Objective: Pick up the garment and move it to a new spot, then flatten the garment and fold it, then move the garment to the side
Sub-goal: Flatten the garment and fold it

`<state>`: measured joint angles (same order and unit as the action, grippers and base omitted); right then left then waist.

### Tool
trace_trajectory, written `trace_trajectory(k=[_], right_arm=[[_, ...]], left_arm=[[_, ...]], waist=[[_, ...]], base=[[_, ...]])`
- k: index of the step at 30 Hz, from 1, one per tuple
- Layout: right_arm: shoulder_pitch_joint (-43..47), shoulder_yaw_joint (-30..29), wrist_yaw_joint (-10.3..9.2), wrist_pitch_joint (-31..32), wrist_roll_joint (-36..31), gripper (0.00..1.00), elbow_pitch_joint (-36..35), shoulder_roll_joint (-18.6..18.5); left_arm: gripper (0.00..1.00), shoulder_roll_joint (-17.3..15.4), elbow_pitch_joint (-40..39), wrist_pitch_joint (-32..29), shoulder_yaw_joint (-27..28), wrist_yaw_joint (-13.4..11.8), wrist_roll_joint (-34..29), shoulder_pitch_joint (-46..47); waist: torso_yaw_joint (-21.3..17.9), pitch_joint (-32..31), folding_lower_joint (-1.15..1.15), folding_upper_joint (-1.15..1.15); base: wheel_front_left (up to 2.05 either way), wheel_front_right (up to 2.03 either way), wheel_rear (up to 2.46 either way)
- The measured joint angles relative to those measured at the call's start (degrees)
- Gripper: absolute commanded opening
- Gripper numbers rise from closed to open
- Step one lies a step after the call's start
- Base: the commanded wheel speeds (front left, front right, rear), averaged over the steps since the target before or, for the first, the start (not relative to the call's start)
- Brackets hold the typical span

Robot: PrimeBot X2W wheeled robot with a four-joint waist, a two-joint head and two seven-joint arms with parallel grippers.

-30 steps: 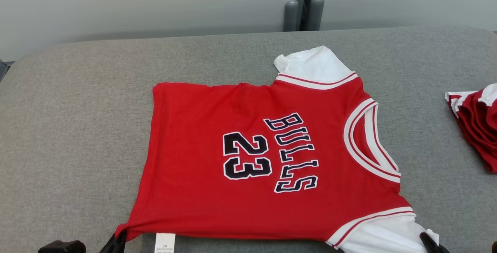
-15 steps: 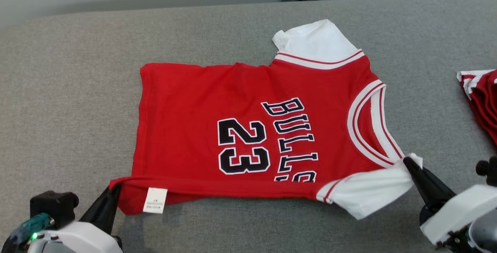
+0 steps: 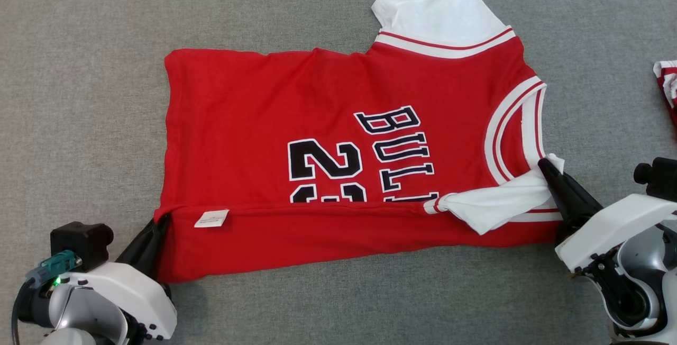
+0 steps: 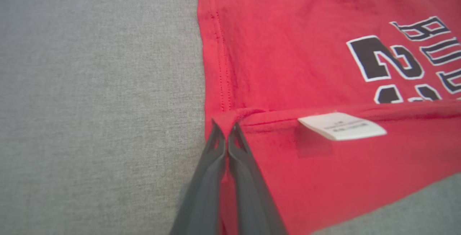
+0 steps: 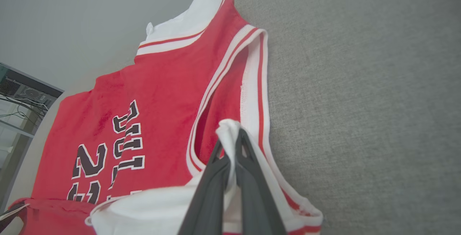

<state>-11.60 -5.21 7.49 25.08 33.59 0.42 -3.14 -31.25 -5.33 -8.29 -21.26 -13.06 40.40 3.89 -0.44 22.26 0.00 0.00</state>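
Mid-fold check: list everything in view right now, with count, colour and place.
red basketball jersey: one, red with white sleeves and black BULLS 23 print, centre of the surface, near edge folded over its front
small fabric care label: one, white, on the folded strip, near the left corner
red-and-white garment: one, cut off at the right edge
grey woven fabric surface: one, grey, under everything
left gripper: one, dark fingers, lower left, shut on the jersey's hem corner
right gripper: one, dark fingers, lower right, shut on the jersey's near white sleeve
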Motion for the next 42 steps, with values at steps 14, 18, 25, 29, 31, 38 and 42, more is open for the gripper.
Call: trace_trajectory(k=[14,18,25,29,31,38,42], right_arm=[[0.7,2.6,0.0,-17.2,-1.7,1.0,-2.0,-2.6],[1.7,3.3,0.0,-23.9,-5.7,1.0,-4.3,-3.1],[4.3,6.6,0.01,-32.2,-13.8,1.0,-5.9,-4.4],[6.0,6.5,0.0,-34.0,-15.6,1.0,-4.2,-4.2],[6.6,6.5,0.0,-34.7,-16.2,1.0,-3.5,-3.9],[6.9,6.7,0.0,-35.2,-16.4,1.0,-2.4,-3.4],[6.8,6.7,0.0,-35.2,-16.4,1.0,-2.1,-3.4]], left_arm=[[1.0,5.5,0.8,12.9,4.1,-0.5,1.0,0.6],[1.0,6.6,0.8,18.6,5.2,-0.5,-0.7,1.0],[1.0,6.7,0.5,22.5,5.9,-1.2,-6.9,1.6],[1.0,7.1,0.7,23.0,6.6,-1.4,-9.7,1.5],[1.0,7.3,1.4,23.0,7.3,-1.1,-10.3,1.2],[1.0,8.7,2.4,23.2,8.8,0.5,-11.7,0.6],[1.0,9.2,3.7,23.2,8.5,1.4,-12.3,0.0]], waist=[[0.1,-1.8,0.0,0.0],[0.2,-3.4,0.0,0.0],[0.2,-6.3,0.0,0.0],[0.3,-7.6,0.0,0.0],[0.4,-8.0,0.0,0.0],[0.6,-8.6,0.0,0.0],[0.8,-8.4,0.0,0.0]], base=[[0.0,0.0,0.0],[0.0,0.0,0.0],[0.0,0.0,0.0],[0.0,0.0,0.0],[0.0,0.0,0.0],[0.0,0.0,0.0],[0.0,0.0,0.0]])
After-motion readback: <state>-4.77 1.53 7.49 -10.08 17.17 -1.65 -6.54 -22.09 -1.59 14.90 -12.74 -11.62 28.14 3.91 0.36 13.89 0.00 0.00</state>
